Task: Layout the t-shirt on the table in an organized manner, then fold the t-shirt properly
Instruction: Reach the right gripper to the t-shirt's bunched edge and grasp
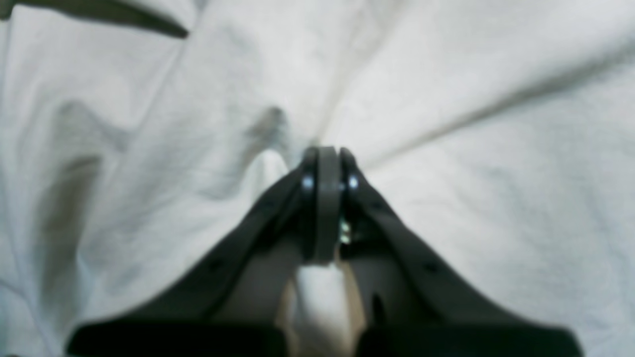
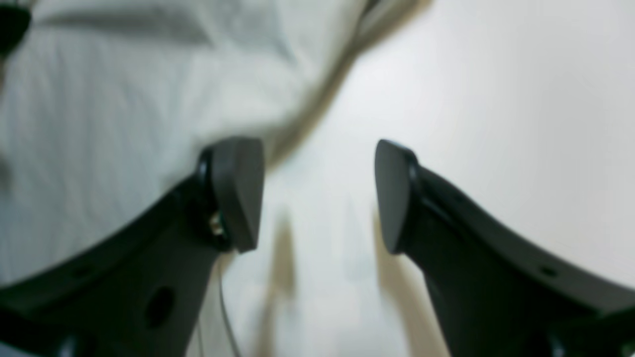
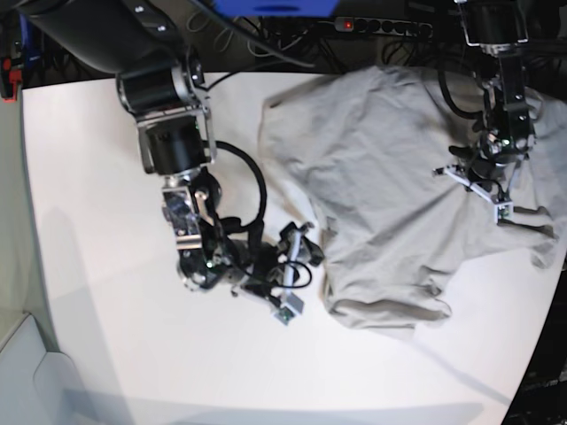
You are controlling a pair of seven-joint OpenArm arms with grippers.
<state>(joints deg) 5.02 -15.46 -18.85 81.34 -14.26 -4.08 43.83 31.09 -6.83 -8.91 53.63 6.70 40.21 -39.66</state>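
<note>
The beige t-shirt [image 3: 381, 177] lies wrinkled and partly spread on the right half of the white table [image 3: 106, 266]. My left gripper [image 3: 483, 186] is over the shirt's right side. In the left wrist view the left gripper [image 1: 327, 153] is shut, and the creases of the t-shirt [image 1: 446, 198] run together at its tip, so it pinches the cloth. My right gripper [image 3: 301, 266] stands open at the shirt's left edge. In the right wrist view the right gripper [image 2: 317, 193] has bare table [image 2: 496, 99] between its fingers, one finger beside the t-shirt [image 2: 99, 99] hem.
Cables and a power strip [image 3: 381, 25] lie beyond the table's far edge. The table's rounded edge runs down the right side [image 3: 540, 354]. A lower white surface [image 3: 27, 372] sits at the bottom left corner.
</note>
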